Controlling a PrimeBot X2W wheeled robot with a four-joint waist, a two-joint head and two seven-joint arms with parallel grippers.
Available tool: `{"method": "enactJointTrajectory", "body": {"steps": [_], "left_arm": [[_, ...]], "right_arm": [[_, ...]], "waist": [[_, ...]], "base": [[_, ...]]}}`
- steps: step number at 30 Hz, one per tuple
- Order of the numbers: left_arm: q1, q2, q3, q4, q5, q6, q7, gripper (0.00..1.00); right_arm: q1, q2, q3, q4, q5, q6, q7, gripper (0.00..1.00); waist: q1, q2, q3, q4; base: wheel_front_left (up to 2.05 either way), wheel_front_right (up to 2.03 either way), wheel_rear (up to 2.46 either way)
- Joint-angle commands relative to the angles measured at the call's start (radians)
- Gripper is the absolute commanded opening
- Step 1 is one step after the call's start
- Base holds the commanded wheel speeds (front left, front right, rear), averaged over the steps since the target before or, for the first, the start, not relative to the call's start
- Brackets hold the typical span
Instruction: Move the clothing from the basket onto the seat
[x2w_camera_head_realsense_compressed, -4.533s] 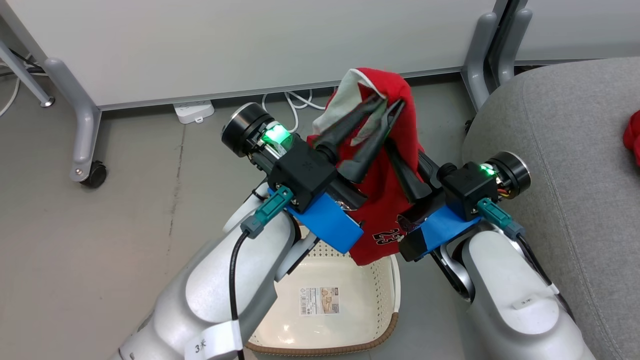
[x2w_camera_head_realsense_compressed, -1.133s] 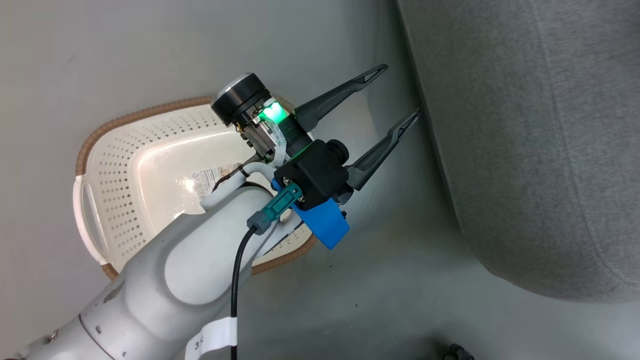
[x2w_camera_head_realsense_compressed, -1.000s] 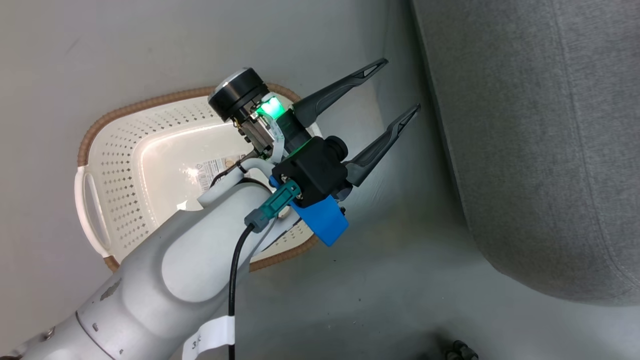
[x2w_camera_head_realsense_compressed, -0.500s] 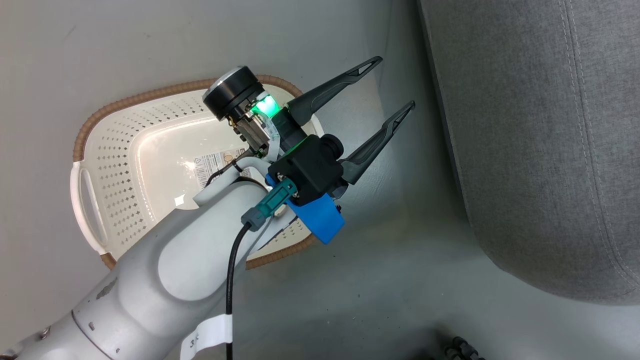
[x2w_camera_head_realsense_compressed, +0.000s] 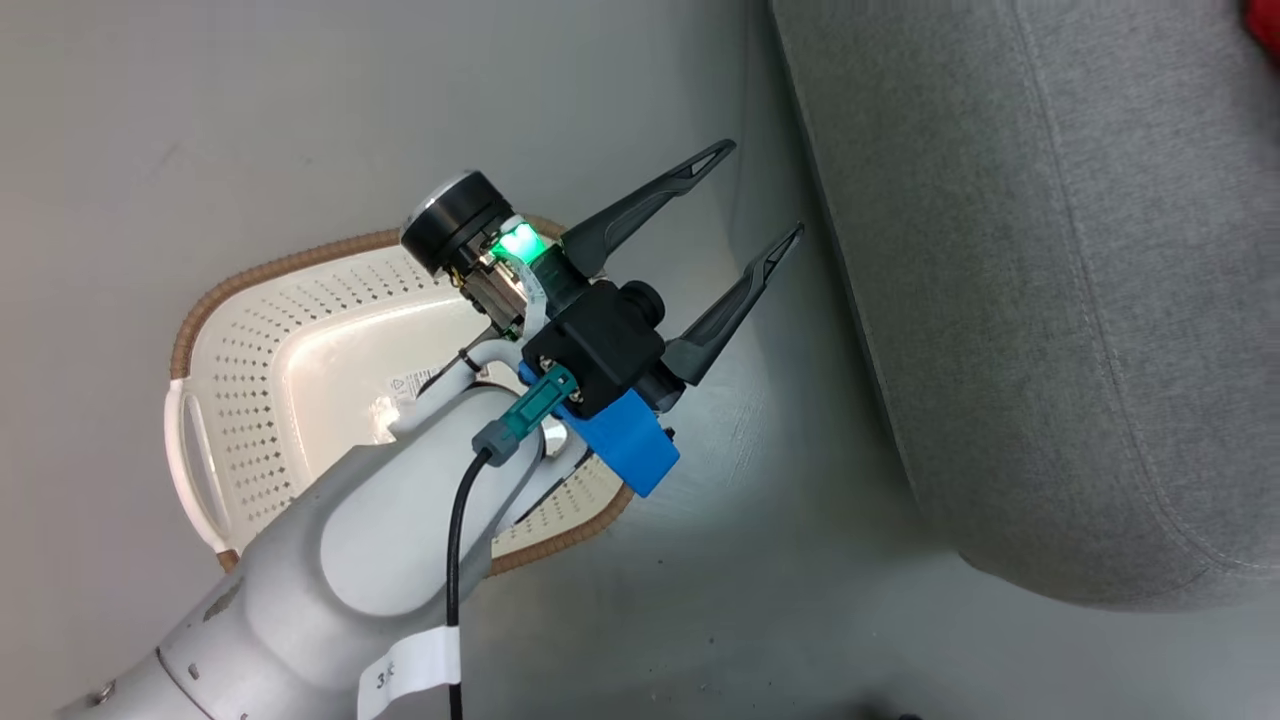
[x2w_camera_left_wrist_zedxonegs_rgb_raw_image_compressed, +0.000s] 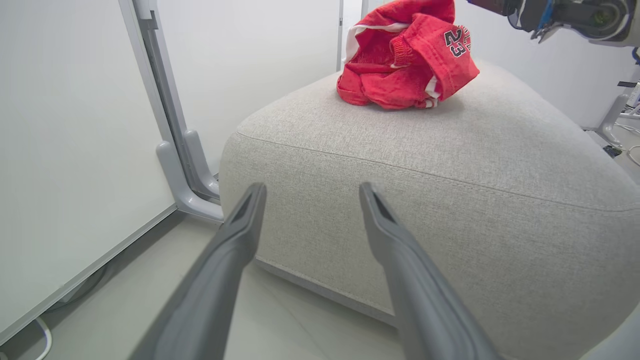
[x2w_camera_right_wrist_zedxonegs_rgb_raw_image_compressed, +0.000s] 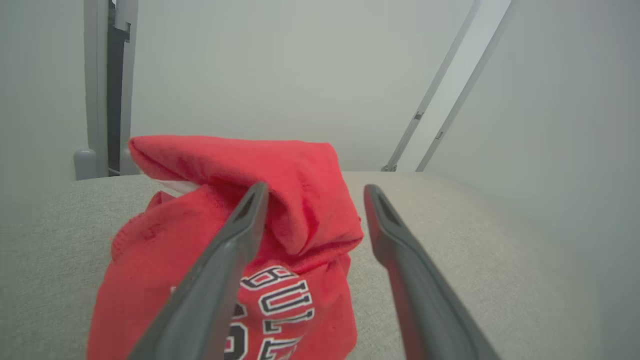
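L gripper (x2w_camera_head_realsense_compressed: 764, 187) is spread wide w/ nothing between its two dark fingers. It hangs over the grey floor (x2w_camera_head_realsense_compressed: 200, 110) in the gap between the basket (x2w_camera_head_realsense_compressed: 300, 265) on the left and the seat (x2w_camera_head_realsense_compressed: 1000, 250) on the right, tips aimed at the seat's side wall and just short of it. From its wrist cam the clothing (x2w_camera_left_wrist_zedxonegs_rgb_raw_image_compressed: 405, 55) sits up on top of the seat, well beyond the L fingertips, toward the far side of the cushion.

R gripper (x2w_camera_right_wrist_zedxonegs_rgb_raw_image_compressed: 316, 188) is also let go: fingers parted, not pinching anything. The red heap lies right in front of it on the seat top. In that view the left finger crosses over the fabric, while the other finger is off to the heap's right over bare grey cushion. Can't tell if either finger touches the cloth.

The clothing is a crumpled red bundle w/ white trim, showing a dark "23" and some dark letters outlined in white. How many pieces are in the bundle I can't tell, as the folds run together.

Count:
- 1 basket, on the floor, w/ its white perforated sides and a barcode sticker (x2w_camera_head_realsense_compressed: 405, 385) showing; the L forearm covers part of it.
- 1 seat.
- 2 grippers, 2 fingers each.
- 1 red heap.

Behind the seat there are white panels (x2w_camera_left_wrist_zedxonegs_rgb_raw_image_compressed: 65, 125) on grey posts (x2w_camera_left_wrist_zedxonegs_rgb_raw_image_compressed: 175, 155).
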Motion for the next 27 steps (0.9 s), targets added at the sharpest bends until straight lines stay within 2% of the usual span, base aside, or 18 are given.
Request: {"method": "enactJointTrajectory", "body": {"steps": [1, 11, 13, 22, 27], "left_arm": [[0.024, -0.005, 0.015, 0.003, -0.011, 0.006, -0.005, 1.0], [0.154, -0.021, 0.147, -0.037, -0.03, 0.036, -0.006, 1.0], [0.201, -0.028, 0.214, -0.044, -0.031, 0.047, -0.006, 1.0], [0.321, -0.048, 0.394, -0.054, 0.008, 0.076, -0.006, 1.0], [0.392, -0.07, 0.496, -0.052, 0.032, 0.074, -0.005, 1.0]], "right_arm": [[0.049, 0.017, 0.023, -0.04, 0.003, 0.0, -0.004, 1.0], [0.198, 0.101, 0.197, -0.215, -0.028, 0.0, -0.004, 1.0], [0.232, 0.121, 0.268, -0.251, -0.027, 0.0, -0.004, 1.0], [0.297, 0.146, 0.426, -0.277, -0.011, 0.0, -0.004, 1.0], [0.335, 0.162, 0.49, -0.268, 0.0, 0.0, -0.004, 1.0]], "waist": [[0.0, 0.0, -0.061, -0.01], [0.0, 0.0, -0.233, 0.005], [0.0, 0.0, -0.283, 0.027], [0.0, 0.0, -0.402, 0.107], [0.0, 0.0, -0.465, 0.163]], "base": [[0.0, 0.0, 0.0], [0.0, 0.0, 0.0], [0.0, 0.0, 0.0], [0.0, 0.0, 0.0], [0.0, 0.0, 0.0]]}}
